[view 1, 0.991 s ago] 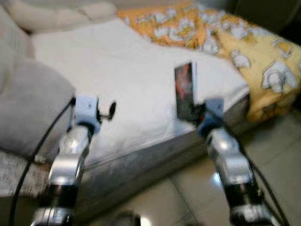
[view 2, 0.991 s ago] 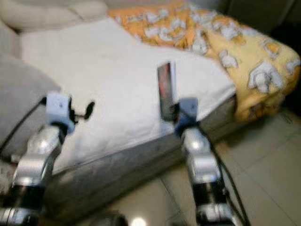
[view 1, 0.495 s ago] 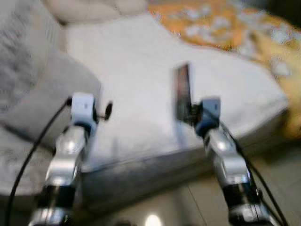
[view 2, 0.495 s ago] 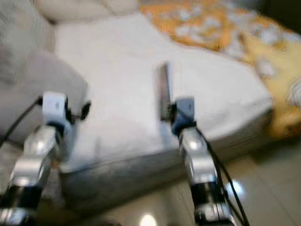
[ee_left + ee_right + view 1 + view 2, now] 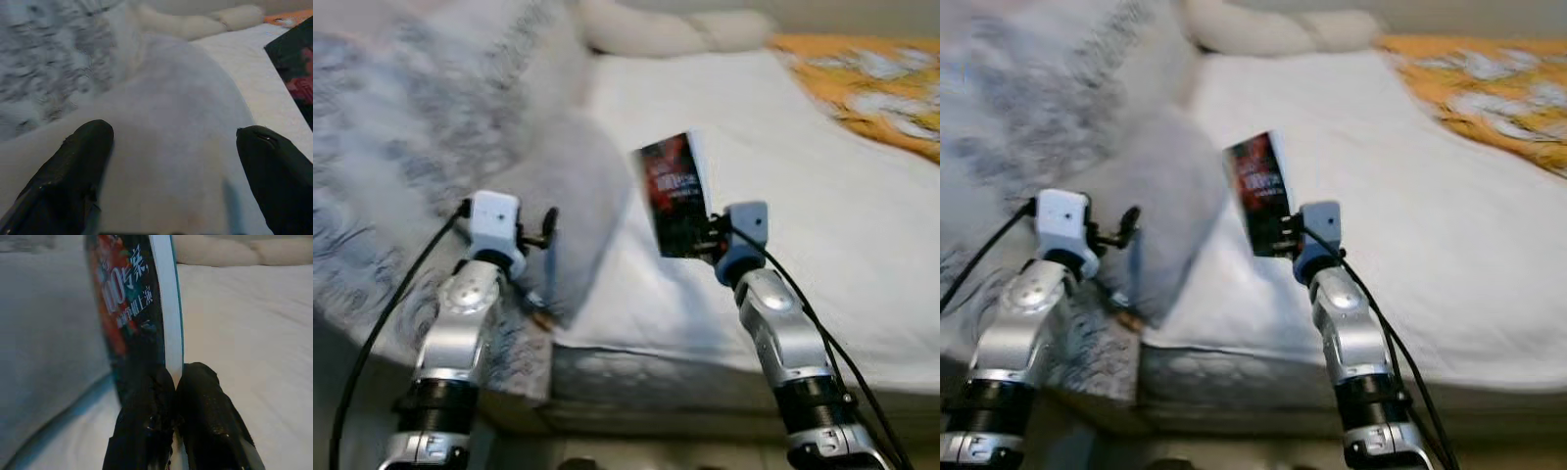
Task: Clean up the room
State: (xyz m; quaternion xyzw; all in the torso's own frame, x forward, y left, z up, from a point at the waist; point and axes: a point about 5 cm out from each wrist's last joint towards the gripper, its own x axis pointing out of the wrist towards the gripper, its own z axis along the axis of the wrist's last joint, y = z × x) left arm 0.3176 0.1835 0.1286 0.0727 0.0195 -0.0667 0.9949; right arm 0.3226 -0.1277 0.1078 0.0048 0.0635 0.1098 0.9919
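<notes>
My right gripper (image 5: 707,235) is shut on a dark book (image 5: 672,192) with a red and black cover and white page edges, holding it upright above the white sheet of the bed (image 5: 822,206). The right wrist view has the book (image 5: 132,308) pinched at its lower edge between the two black fingers (image 5: 144,431). My left gripper (image 5: 546,227) is held up over a grey pillow (image 5: 578,206); in the left wrist view its fingers (image 5: 73,171) stand wide apart with nothing between them, above the pillow (image 5: 171,147).
A grey patterned blanket (image 5: 401,147) covers the left of the bed. Cream pillows (image 5: 675,29) lie at the head. An orange and yellow quilt (image 5: 871,83) lies at the far right. The mattress edge (image 5: 656,377) runs below my arms.
The camera has swung left, so the blanket and pillow now take up the left of the picture and the quilt slid right. The book stays held upright in my right gripper.
</notes>
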